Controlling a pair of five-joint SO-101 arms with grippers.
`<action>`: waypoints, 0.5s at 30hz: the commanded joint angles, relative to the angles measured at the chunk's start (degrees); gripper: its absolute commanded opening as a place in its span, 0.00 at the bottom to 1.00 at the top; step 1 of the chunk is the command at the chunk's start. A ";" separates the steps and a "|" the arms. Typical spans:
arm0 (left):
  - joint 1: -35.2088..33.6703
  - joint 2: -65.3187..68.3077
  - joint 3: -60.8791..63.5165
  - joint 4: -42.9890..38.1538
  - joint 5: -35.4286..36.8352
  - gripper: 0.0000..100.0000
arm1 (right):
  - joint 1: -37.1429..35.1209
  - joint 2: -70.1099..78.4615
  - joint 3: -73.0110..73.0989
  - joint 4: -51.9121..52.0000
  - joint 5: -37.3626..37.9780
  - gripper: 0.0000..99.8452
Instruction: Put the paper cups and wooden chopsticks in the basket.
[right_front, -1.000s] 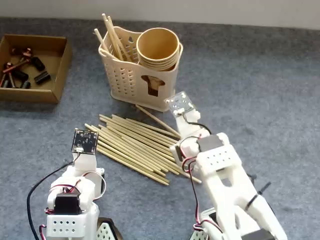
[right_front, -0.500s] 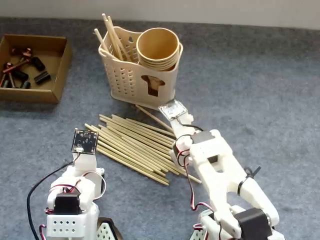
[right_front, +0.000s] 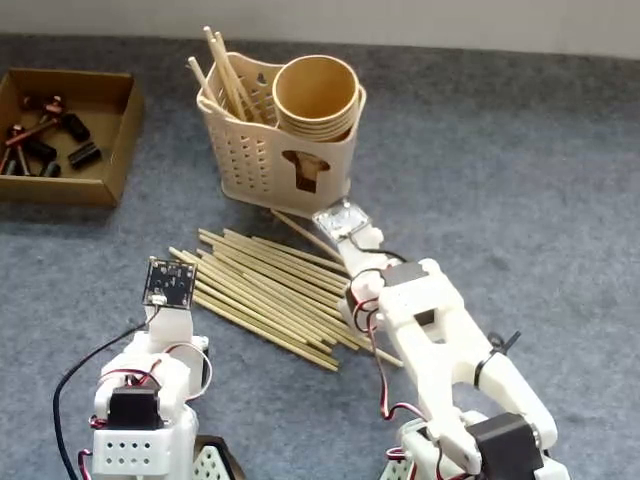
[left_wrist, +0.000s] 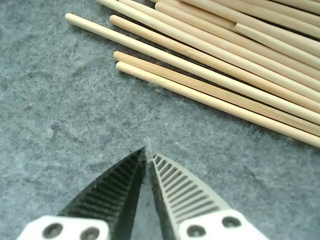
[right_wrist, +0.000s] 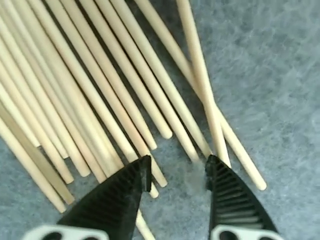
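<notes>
Our right pincer (right_wrist: 177, 165) has come down a little over the chopsticks (right_front: 265, 285) on the desk (right_front: 520, 180), jaws apart; we judge a grasp is prob. next. The left pincer (left_wrist: 148, 154) is together, idle. The cups (right_front: 315, 95) sit in the basket.

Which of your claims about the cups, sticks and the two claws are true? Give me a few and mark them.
1. The paper cups sit stacked inside the basket. True.
2. Every one of the chopsticks is in the basket. False: a few stand in it, but most lie loose in front of it.
3. The left gripper is shut. True.
4. The right gripper is clamped on a chopstick. False: it is open over the stick ends.
5. The cardboard box is empty. False: small dark parts lie in it.
</notes>
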 joint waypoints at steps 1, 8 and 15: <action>0.31 -0.22 1.10 0.44 -0.18 0.01 | -0.75 -0.40 0.57 -0.84 1.32 0.18; 0.31 -0.22 1.10 0.44 -0.18 0.01 | -1.45 -0.66 0.22 5.32 1.32 0.18; 0.31 -0.22 1.10 0.44 -0.18 0.01 | -1.54 -3.74 0.31 7.16 1.32 0.16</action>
